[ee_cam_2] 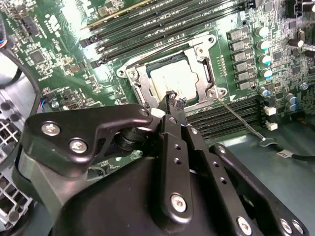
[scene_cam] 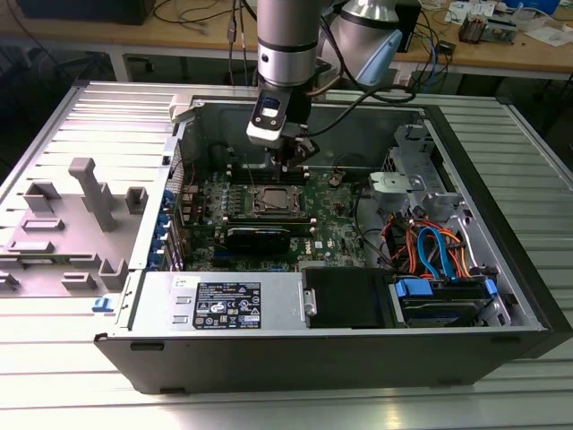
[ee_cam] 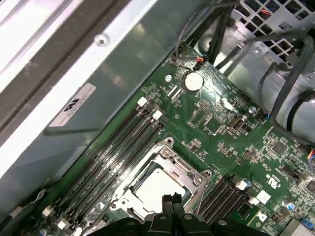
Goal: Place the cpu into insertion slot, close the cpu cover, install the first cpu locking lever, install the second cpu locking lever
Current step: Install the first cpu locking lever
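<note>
The cpu (ee_cam_2: 174, 81) lies flat in the insertion slot (ee_cam_2: 216, 91), its pale metal face up, near the middle of the green board (ee_cam_2: 49, 59). The cpu cover (ee_cam_2: 206, 69) is down over it, and its silvery frame runs round all four sides of the chip, whose face shows through the cut-out. In the first wrist view the chip (ee_cam: 155, 184) and the cover (ee_cam: 186, 169) look the same way, flat and level with each other.

One thin wire locking lever (ee_cam_2: 241, 120) is not tucked against the frame. It runs out from a corner of the slot, slanting across a bank of long black memory slots (ee_cam_2: 226, 118) toward the edge of the board. A second bank of memory slots (ee_cam_2: 147, 24) lies on the opposite side of the slot.

The gripper (ee_cam_2: 175, 100) hangs just beside the slot, over the edge of the cover. Its fingers (ee_cam_2: 170, 97) are closed tip to tip with nothing between them, as both wrist views show. I cannot tell whether the tips touch the metal.

In the exterior view the gripper (scene_cam: 291, 166) is inside the open computer case (scene_cam: 313, 354), just behind the slot. A black card (scene_cam: 258, 237) stands on the board in front of the slot. Orange and blue cables (scene_cam: 430, 246) fill the case corner on the exterior view's right. The case sits about mid-way along the slatted worktop (scene_cam: 269, 408), and grey plastic holders (scene_cam: 89, 193) stand near the worktop's edge on the exterior view's left.
</note>
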Available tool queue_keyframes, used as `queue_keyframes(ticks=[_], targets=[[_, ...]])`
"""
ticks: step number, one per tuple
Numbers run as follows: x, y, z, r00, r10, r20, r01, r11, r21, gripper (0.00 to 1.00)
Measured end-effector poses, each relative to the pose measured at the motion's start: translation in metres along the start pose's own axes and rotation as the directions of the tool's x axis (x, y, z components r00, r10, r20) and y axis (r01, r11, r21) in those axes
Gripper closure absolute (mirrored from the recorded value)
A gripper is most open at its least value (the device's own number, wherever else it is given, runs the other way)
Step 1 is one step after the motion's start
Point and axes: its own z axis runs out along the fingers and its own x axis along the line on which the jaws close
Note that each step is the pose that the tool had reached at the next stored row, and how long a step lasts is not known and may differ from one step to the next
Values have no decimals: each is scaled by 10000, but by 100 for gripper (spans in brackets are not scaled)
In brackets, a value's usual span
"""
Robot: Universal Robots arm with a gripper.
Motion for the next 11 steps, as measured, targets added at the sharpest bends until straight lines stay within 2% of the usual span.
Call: queue_keyframes(ticks=[3,6,11], targets=[[0,0,-5,9989,-473,2,473,9989,-25,89],[0,0,-7,9947,-1030,10,1030,9947,-48,89],[0,0,-7,9939,-1103,17,1103,9939,-57,89]])
